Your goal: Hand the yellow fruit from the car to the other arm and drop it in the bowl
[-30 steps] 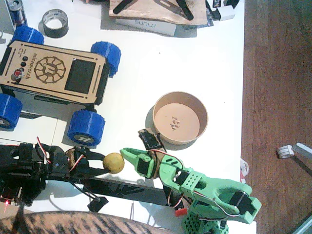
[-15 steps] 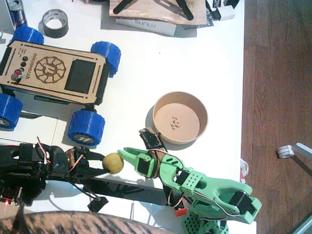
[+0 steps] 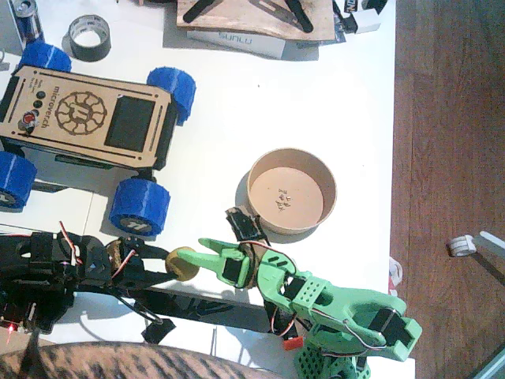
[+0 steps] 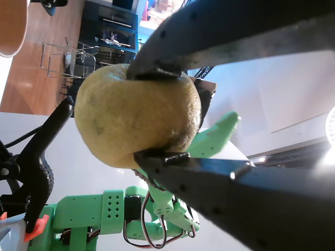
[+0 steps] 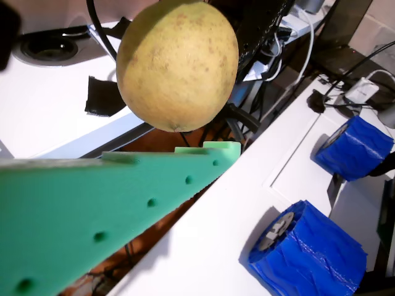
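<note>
Since a second ago, the bright green perforated right gripper (image 3: 203,249) has closed in around the small dull-yellow round fruit (image 3: 182,264), jaws still spread, fruit at its nine o'clock. Clamped in the black left gripper (image 4: 157,112), the fruit hangs above the table edge, the tan paper bowl (image 3: 319,171) at two o'clock.

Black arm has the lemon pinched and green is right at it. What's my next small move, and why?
Probably shut the right gripper on the yellow fruit. The left gripper grips it with both black jaws, while a green finger sits just under it, apparently not clamped. Release only after that.
</note>
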You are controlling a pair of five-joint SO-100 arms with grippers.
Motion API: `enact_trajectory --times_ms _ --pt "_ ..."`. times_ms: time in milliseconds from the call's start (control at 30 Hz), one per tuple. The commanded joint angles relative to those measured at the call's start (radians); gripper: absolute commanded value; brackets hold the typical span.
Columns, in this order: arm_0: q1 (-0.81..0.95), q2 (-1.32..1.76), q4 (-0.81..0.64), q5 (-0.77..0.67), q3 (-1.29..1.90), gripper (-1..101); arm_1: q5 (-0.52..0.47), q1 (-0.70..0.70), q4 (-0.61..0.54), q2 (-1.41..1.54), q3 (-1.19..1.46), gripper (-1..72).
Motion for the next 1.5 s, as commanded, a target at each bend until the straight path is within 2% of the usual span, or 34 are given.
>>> enact_trajectory --times_ms 0,300,667,1000,1033,1067,1133,1200,1467 --pt "0.002 0.026 0.002 0.006 -0.074 0 0.026 -0.021 -0.029 0.0 -0.061 33.7" --pt "0.002 0.026 0.006 0.006 -0.074 0 0.107 -0.061 -0.075 -0.097 -0.089 34.5" --pt "0.002 0.026 0.009 0.006 -0.074 0 0.155 -0.069 -0.163 -0.207 -0.1 34.9" --pt "0.002 0.026 0.014 0.006 -0.074 0 0.19 -0.089 -0.167 -0.25 -0.115 33.5" --pt "0.002 0.026 0.014 0.006 -0.074 0 0.179 -0.092 -0.167 -0.252 -0.115 32.1" --pt "0.002 0.026 0.014 0.006 -0.074 0 0.156 -0.094 -0.169 -0.252 -0.117 27.3" --pt "0.002 0.026 0.014 0.006 -0.074 0 0.117 -0.098 -0.169 -0.25 -0.118 11.6" --pt "0.002 0.026 0.014 0.006 -0.074 0 0.117 -0.097 -0.169 -0.239 -0.12 0.2" --pt "0.002 0.026 0.014 0.006 -0.074 0 0.115 -0.097 -0.166 -0.218 -0.112 0.1"
